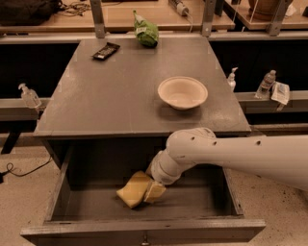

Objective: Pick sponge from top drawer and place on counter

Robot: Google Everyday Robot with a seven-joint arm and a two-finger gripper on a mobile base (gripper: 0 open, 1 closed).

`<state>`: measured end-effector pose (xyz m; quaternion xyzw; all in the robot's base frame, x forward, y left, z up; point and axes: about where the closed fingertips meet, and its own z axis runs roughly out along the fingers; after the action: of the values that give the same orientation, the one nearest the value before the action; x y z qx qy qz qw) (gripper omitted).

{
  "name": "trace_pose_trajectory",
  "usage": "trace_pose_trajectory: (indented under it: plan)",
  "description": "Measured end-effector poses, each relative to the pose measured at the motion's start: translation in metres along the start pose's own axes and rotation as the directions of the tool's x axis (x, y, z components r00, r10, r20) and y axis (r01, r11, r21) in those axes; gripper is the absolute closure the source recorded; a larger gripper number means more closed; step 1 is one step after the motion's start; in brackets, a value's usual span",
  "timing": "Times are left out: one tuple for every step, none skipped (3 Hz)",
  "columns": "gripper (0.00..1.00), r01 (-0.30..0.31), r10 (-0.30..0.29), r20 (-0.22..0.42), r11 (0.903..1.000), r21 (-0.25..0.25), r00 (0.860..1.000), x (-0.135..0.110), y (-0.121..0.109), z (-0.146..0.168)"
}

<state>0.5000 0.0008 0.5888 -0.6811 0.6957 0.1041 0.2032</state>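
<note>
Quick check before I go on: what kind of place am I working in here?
Probably a lab or workshop, not a home: wooden benches with cables behind the counter, a pump bottle on the side rail. The gripper is down in the open top drawer, at the sponge.

- The single arm comes in from the right edge and runs leftward, nearly level, as a thick white tube (a few small dark dots mark its shell).
- At a rounded joint it bends down and to the left.
- The wrist, a short ribbed pale cylinder, slants down into the top drawer.
- The gripper sits low inside the drawer, about mid-width and close to its floor.
- Its yellowish tip seems to touch the sponge, but the wrist hides much of the gripper.
</note>
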Motion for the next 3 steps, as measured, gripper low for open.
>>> trace_pose_trajectory:
  plan:
    - [0.86,0.000,0.000,-0.003,1.0000,-0.003,1.000,-0.001,0.000,-0.003]
    - [1.00,0.000,0.000,-0.003,1.0000,-0.003,1.000,-0.001,0.000,-0.003]
    - [1.00,0.029,-0.030,0.047,0.9995,0.013,0.998,-0.008,0.002,-0.021]
